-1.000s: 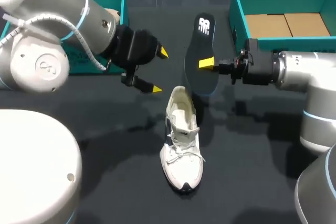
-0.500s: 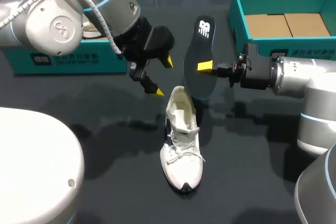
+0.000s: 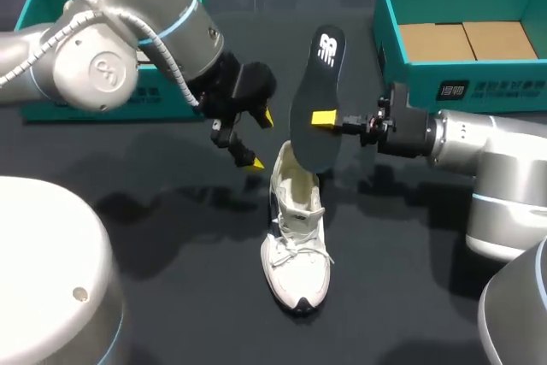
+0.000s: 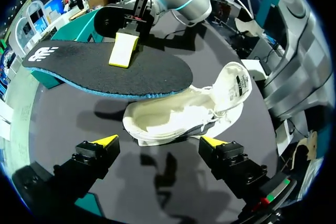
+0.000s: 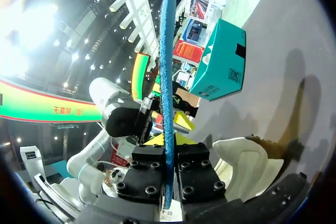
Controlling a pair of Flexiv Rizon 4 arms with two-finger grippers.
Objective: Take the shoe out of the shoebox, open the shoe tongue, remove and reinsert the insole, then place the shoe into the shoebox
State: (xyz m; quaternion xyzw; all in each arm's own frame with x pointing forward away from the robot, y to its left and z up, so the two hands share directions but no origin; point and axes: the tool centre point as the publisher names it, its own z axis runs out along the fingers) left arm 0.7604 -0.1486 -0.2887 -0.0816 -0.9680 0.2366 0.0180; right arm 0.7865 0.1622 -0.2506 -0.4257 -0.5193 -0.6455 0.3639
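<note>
A white shoe [image 3: 295, 237] lies on the dark table, toe toward the near edge, tongue pulled open. Just above its heel opening hangs the black insole [image 3: 314, 100] with a blue underside, its toe end low. My right gripper [image 3: 325, 119] is shut on the insole's middle. My left gripper [image 3: 261, 139] stands open just left of the shoe's heel, touching nothing. In the left wrist view the shoe [image 4: 184, 114] lies ahead of the open left gripper [image 4: 160, 141], under the insole [image 4: 110, 69]. Seen edge-on in the right wrist view, the insole [image 5: 167, 77] is clamped in my right gripper [image 5: 167, 156], beside the shoe [image 5: 247, 166].
A teal shoebox [image 3: 461, 32] with a cardboard floor stands at the back right. A second teal box [image 3: 111, 96] sits at the back left, partly behind my left arm. Bare dark table surrounds the shoe.
My left arm turned, bringing its open gripper down beside the shoe's heel. My right gripper carried the insole left and lower, over the shoe's opening.
</note>
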